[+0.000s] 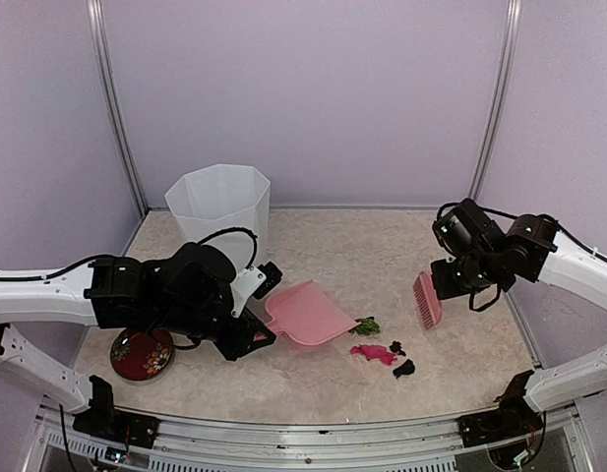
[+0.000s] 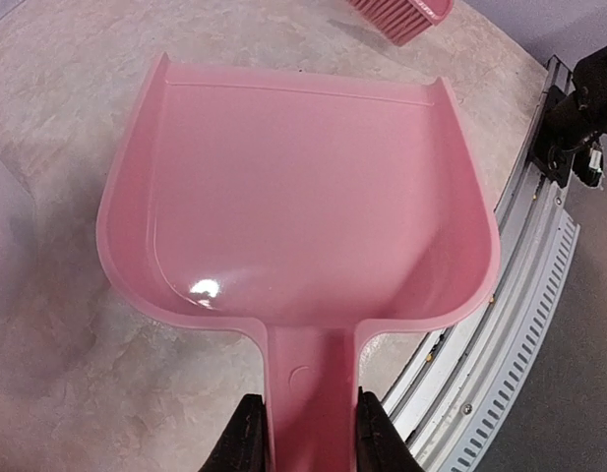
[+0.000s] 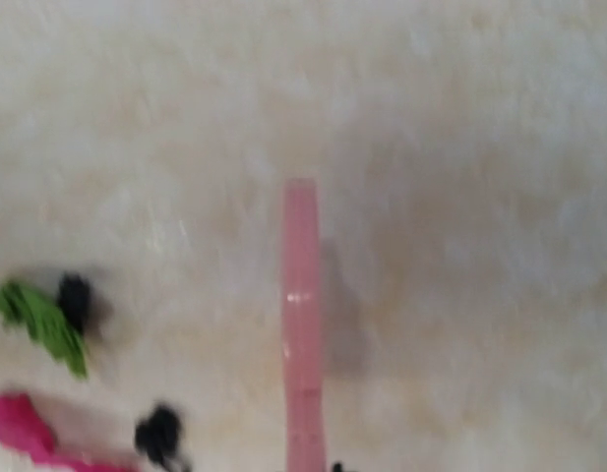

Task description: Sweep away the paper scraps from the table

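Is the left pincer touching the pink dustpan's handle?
Touching. The left wrist view shows both fingers of the left pincer pressed against the sides of the dustpan handle, with no gap.

Lilac walls (image 1: 313, 88), silver corner posts (image 1: 118, 108), slotted metal rail (image 1: 313, 436) in front, even light

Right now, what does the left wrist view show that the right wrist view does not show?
Only the left wrist view: the pink dustpan, empty, its handle clamped in the left gripper, and the metal frame. Only the right wrist view: the paper scraps, green, black and magenta, blurred, at lower left. Both: the beige table and the pink brush, cut by the top edge in the first, a narrow strip in the second.
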Robot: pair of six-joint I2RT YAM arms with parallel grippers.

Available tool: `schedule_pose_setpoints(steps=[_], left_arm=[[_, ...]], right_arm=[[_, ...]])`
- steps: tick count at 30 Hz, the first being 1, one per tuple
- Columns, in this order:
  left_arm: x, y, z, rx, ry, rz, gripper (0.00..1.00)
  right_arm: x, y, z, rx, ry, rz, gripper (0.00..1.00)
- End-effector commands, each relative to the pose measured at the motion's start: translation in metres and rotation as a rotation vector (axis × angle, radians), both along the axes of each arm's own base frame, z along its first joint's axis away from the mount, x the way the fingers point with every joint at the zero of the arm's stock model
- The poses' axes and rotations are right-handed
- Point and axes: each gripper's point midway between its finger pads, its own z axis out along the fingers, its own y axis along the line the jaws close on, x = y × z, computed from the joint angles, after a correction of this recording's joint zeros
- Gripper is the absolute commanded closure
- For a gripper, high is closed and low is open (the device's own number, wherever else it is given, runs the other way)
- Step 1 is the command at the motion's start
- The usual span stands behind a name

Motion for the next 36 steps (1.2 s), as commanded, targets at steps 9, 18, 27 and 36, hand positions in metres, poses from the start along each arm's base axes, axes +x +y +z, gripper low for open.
schedule_pose_setpoints(steps=[9, 18, 27, 36], left_arm=[[0.004, 0.005, -0.013, 0.011, -0.035, 0.029, 1.0], [0.002, 0.007, -0.023, 0.009, -0.033, 0.02, 1.0], [-0.015, 0.001, -0.042, 0.035, -0.002, -0.04, 1.0], [-0.032, 0.0, -0.068, 0.09, 0.048, -0.077, 1.0]], right_arm=[[-0.063, -0.02, -0.043, -0.067, 0.394, -0.071, 1.0], [-0.069, 0.024, -0.074, 0.058, 0.489, -0.025, 1.0], [-0.036, 0.081, -0.073, 0.187, 0.447, 0.041, 1.0], [-0.007, 0.117, -0.061, 0.217, 0.382, 0.112, 1.0]])
